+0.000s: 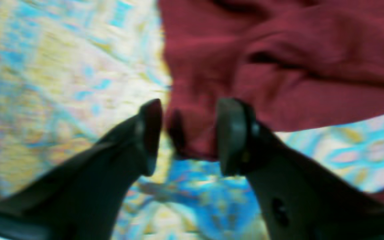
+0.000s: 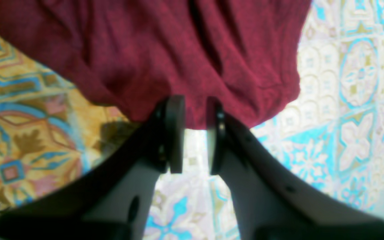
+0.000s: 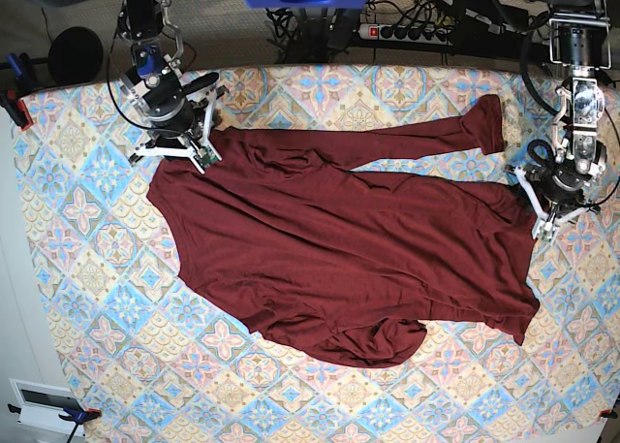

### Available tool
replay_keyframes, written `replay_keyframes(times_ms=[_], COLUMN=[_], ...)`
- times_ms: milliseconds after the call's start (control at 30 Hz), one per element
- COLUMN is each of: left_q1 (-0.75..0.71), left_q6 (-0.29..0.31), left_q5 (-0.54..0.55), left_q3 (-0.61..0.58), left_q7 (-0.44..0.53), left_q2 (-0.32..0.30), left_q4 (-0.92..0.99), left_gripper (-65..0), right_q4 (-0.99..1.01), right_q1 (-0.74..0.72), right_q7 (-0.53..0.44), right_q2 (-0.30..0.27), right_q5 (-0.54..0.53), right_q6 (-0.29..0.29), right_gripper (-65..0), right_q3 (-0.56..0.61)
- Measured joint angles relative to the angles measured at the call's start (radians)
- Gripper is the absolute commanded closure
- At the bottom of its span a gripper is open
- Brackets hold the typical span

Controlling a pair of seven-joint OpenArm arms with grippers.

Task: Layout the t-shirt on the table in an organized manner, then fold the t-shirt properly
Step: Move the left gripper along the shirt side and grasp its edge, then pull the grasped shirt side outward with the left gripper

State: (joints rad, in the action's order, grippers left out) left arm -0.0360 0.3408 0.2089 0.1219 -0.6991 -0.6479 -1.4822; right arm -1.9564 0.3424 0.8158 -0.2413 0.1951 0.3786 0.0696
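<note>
Lay spread, rumpled: dark maroon knit t-shirt (image 3: 339, 244) on the pastel diamond-tiled table (image 3: 87, 298) (far side); right gripper (image 2: 195, 133) part open at its hem, left gripper (image 1: 188, 136) parted

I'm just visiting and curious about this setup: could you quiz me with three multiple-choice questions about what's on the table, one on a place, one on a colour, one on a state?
1. Where is the right pincer?
A. At the shirt's edge
B. Off the table
C. On the power strip

2. What colour is the soft knit t-shirt?
A. Navy
B. Dark maroon
C. White

3. How does the shirt lie on the pastel tile-patterned table?
A. Neatly folded
B. Spread out, wrinkled
C. Rolled up

Answers: 1 A, its wrist view shows fabric at the jaws. 2 B, plain maroon everywhere. 3 B, the base view shows it spread with creases.
</note>
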Motion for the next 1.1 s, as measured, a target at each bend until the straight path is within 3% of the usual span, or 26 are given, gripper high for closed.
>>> replay_keyframes(times_ms=[133, 233, 333, 900, 1000, 1100], left_q1=[0.058, 0.103, 0.152, 0.227, 0.230, 0.230], left_q6=[-0.003, -0.016, -0.014, -0.014, -0.010, 0.027], left_q5=[0.174, 0.183, 0.185, 0.184, 0.191, 0.196], left_q3=[0.164, 0.301, 0.348, 0.337, 0.276, 0.257], left_q7=[-0.121, -0.180, -0.197, -0.119, -0.111, -0.104], left_q2=[0.068, 0.124, 0.148, 0.172, 0.166, 0.175], left_q4=[0.014, 0.087, 0.182, 0.432, 0.428, 0.425], left_gripper=[-31.5, -31.8, -31.8, -31.3, -26.4, -15.5], right_q4=[0.000, 0.000, 0.000, 0.000, 0.000, 0.000], right_q1=[0.000, -0.002, 0.000, -0.001, -0.002, -0.002], right_q7=[0.001, 0.000, 0.000, 0.001, 0.000, 0.000], right_q2=[0.000, -0.001, 0.000, 0.000, 0.000, 0.000], right_q5=[0.000, 0.000, 0.000, 0.000, 0.000, 0.000], right_q6=[0.000, 0.000, 0.000, 0.000, 0.000, 0.000], right_gripper=[-10.9, -10.9, -10.9, -10.9, -10.9, -10.9], right_q3=[-0.002, -0.003, -0.001, 0.000, 0.000, -0.002])
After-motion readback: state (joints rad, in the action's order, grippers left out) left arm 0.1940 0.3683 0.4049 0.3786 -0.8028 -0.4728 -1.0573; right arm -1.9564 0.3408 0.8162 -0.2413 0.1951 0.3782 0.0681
